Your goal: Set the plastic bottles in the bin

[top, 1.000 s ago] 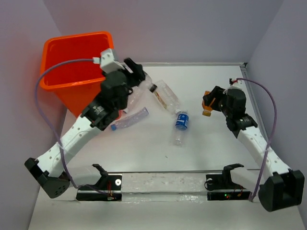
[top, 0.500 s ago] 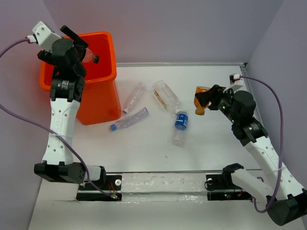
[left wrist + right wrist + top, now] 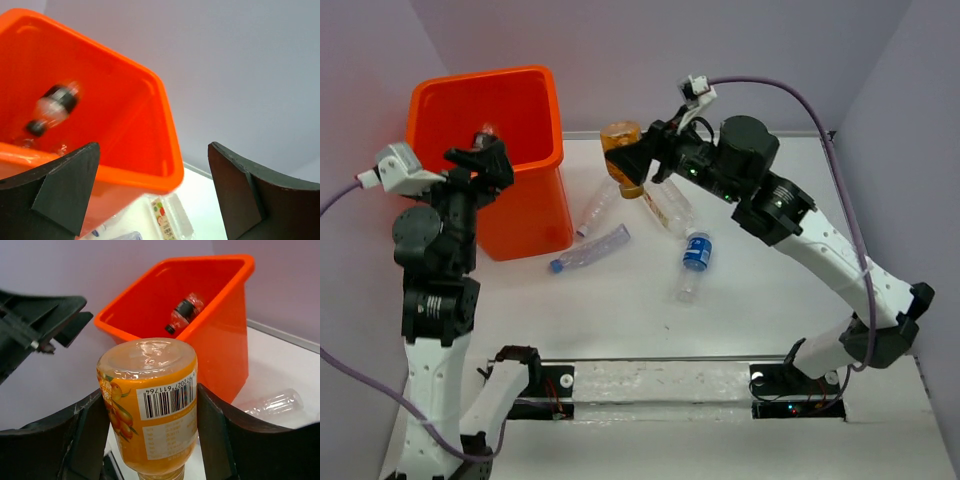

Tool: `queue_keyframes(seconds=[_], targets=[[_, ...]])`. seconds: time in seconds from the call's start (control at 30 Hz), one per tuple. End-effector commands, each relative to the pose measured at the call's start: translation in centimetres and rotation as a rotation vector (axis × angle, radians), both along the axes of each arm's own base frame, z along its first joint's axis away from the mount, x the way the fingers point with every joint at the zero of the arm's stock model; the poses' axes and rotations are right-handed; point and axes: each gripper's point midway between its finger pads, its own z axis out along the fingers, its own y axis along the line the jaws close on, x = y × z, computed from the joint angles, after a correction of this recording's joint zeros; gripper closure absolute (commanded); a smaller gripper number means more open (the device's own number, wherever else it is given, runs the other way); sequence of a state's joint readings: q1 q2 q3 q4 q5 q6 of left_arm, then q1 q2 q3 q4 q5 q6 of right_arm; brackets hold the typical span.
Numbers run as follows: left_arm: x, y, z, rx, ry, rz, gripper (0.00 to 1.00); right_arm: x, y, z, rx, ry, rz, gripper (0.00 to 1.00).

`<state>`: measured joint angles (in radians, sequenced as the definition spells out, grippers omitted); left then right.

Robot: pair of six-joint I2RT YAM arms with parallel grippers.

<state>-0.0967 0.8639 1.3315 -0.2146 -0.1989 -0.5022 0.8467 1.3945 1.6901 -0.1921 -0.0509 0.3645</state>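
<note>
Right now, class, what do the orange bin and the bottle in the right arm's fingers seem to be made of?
The bin looks like moulded plastic, glossy orange: smooth walls, soft highlights, rolled rim. The held bottle seems thin clear plastic: see-through base; its barcode label may be paper or film.

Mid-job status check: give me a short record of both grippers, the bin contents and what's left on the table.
left gripper: open, empty, by the bin
right gripper: shut on orange-labelled bottle, raised, right of the bin
bin: upright, black-labelled bottle inside
table: four left: clear bottle, tan-labelled bottle, blue-capped bottle, blue-labelled bottle
task: not finished
</note>
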Motion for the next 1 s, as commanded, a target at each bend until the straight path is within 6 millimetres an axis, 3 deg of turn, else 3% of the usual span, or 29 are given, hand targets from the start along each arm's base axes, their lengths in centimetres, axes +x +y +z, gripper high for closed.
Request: queue_keyframes(seconds=[0.0,0.03,0.07,0.13,0.17,0.2,0.23,0.27,0.33,0.4,0.43,0.5,0.53,0.57,0.67,0.7,0.73,0.8,0.83,0.97], targets=[[-2.7,-4.1,-6.5,0.013,0.067,-0.240,0.01,-0.4,3.4,6.7,0.048,-0.165,0.019,0.55],[-4.2,-4.6,-7.3,0.013,0.060,-0.279,0.01,0.8,6.1,5.2,0.018,-0.151,0.033,0.55],[-4.2,-4.9,-10.4,0.003,0.126,-0.295,0.01,0.6,6.1,8.3,0.071,-0.200,0.038,0.55],[-5.9,-5.6,-12.6,-0.011,0.148,-0.342,0.01,1.7,7.7,9.0,0.091,-0.221,0.041,0.56],[-6.5,-6.2,-13.8,-0.034,0.168,-0.376,0.01,3.5,10.3,6.8,0.064,-0.201,0.044,0.57],[-6.7,-6.5,-16.3,-0.048,0.220,-0.391,0.01,3.4,10.0,9.7,0.130,-0.251,0.033,0.58],[-7.1,-6.6,-17.2,-0.059,0.234,-0.398,0.01,4.1,10.8,9.8,0.144,-0.258,0.026,0.58],[-7.8,-6.8,-18.2,-0.079,0.244,-0.412,0.01,5.8,13.0,7.8,0.141,-0.245,0.023,0.59],[-8.5,-7.1,-19.5,-0.097,0.268,-0.424,0.01,6.4,13.9,8.6,0.207,-0.271,0.025,0.59],[-8.5,-7.3,-21.6,-0.126,0.319,-0.433,0.01,7.3,15.4,8.1,0.289,-0.299,0.030,0.59],[-8.4,-7.5,-22.4,-0.134,0.337,-0.438,0.01,6.8,15.7,8.9,0.332,-0.325,0.038,0.59],[-8.4,-7.7,-24.0,-0.150,0.362,-0.448,0.01,8.6,16.4,8.0,0.382,-0.332,-0.019,0.58],[-8.4,-7.9,-24.4,-0.153,0.372,-0.453,0.01,8.2,16.9,8.3,0.413,-0.345,-0.016,0.58],[-8.4,-8.0,-25.1,-0.161,0.388,-0.460,0.01,8.0,16.2,9.8,0.485,-0.382,-0.025,0.58],[-8.4,-8.4,-25.2,-0.164,0.391,-0.475,0.01,8.2,17.9,8.1,0.512,-0.396,-0.035,0.57],[-8.5,-8.4,-25.2,-0.162,0.391,-0.480,0.01,8.0,18.6,7.4,0.493,-0.405,-0.036,0.54],[-8.4,-8.5,-25.3,-0.163,0.398,-0.481,0.01,8.3,19.0,6.6,0.471,-0.407,-0.041,0.34],[-8.3,-8.6,-25.5,-0.165,0.400,-0.487,0.01,8.9,19.7,5.1,0.418,-0.403,-0.050,0.13],[-8.2,-8.6,-25.6,-0.167,0.405,-0.489,0.01,8.8,19.5,5.3,0.401,-0.406,-0.051,0.01],[-7.7,-9.3,-26.2,-0.165,0.428,-0.523,0.01,7.3,18.0,7.1,0.345,-0.411,-0.053,0.00]])
